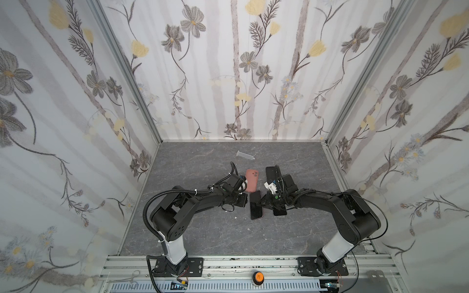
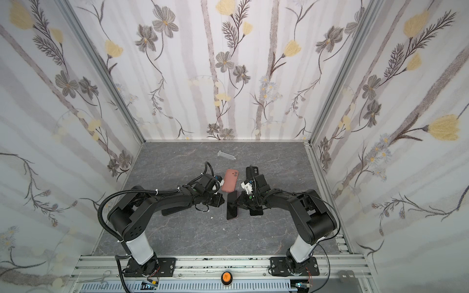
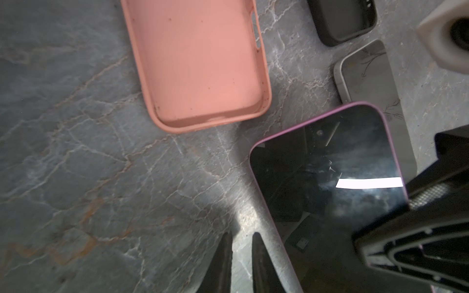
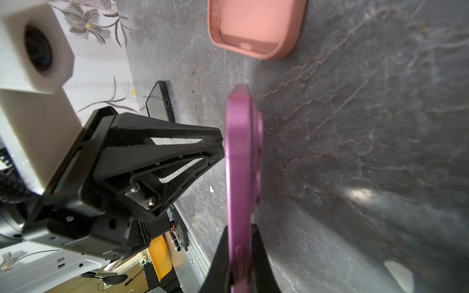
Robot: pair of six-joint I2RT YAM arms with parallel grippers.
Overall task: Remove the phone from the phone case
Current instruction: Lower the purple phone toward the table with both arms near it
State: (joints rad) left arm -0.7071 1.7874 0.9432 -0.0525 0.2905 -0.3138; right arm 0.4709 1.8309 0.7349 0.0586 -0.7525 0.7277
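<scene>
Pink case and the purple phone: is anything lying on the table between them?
No. In the left wrist view, only bare grey marbled tabletop separates the empty pink case from the purple phone.

The phone (image 3: 330,190) has glossy black glass with a mauve-purple rim; edge-on in my right wrist view it is a bright magenta. The case (image 3: 203,63) is salmon pink inside and out, with dark specks. The table (image 3: 76,152) is grey marble with white and rust-orange veins. A second case (image 3: 340,22) is matt black, and another phone (image 3: 368,88) is grey with a silvery rim. My arms (image 1: 177,210) are black with white bases. The wallpaper (image 1: 228,63) is white with pale grey stripes, grey flowers and yellow tulips. The button (image 1: 258,276) is orange.
</scene>
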